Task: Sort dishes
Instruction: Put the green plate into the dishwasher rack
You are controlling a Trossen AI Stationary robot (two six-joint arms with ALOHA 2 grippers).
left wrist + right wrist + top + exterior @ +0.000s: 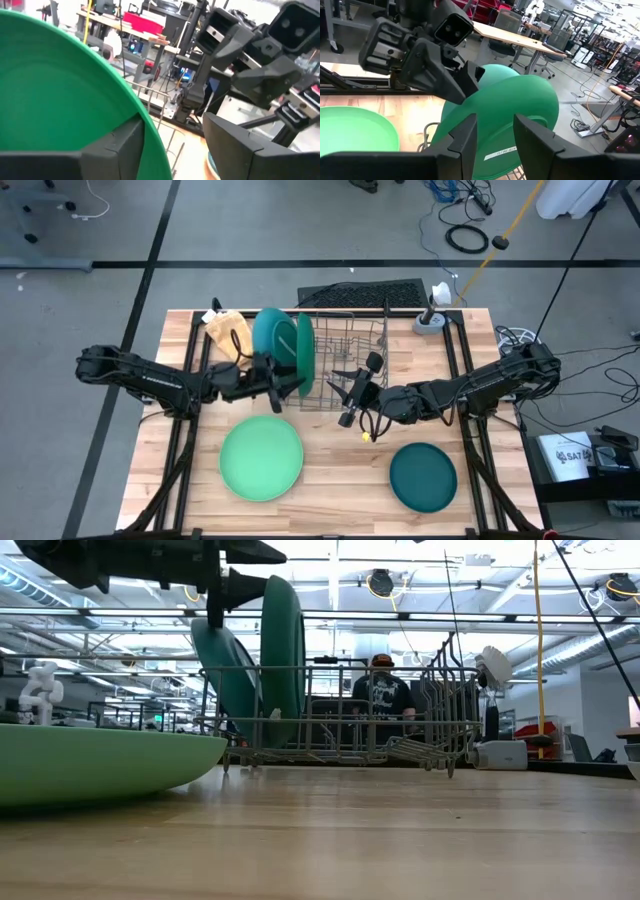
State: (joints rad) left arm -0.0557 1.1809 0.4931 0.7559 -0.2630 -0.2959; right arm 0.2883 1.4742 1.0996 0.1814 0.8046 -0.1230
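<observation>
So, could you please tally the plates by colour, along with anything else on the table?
Teal plates: 1, standing in the wire rack at
Green plates: 1, upright in the rack
Light green plates: 1
Dark teal plates: 1
Tan waffle-textured lump: 1
Total: 6 things, 4 of them plates

— What sort of place is this?

— A robotics lab or workshop. The wooden table [330,470] stands on a bare grey floor [250,230] marked with dark tape lines, with loose cables [467,237] lying about.

— And beyond the table?

— An open hall: exposed ceiling pipes and ducts [400,620], long workbenches [520,42] crowded with equipment, a small white robot arm [40,690], and a person [383,692] at a bench.
</observation>
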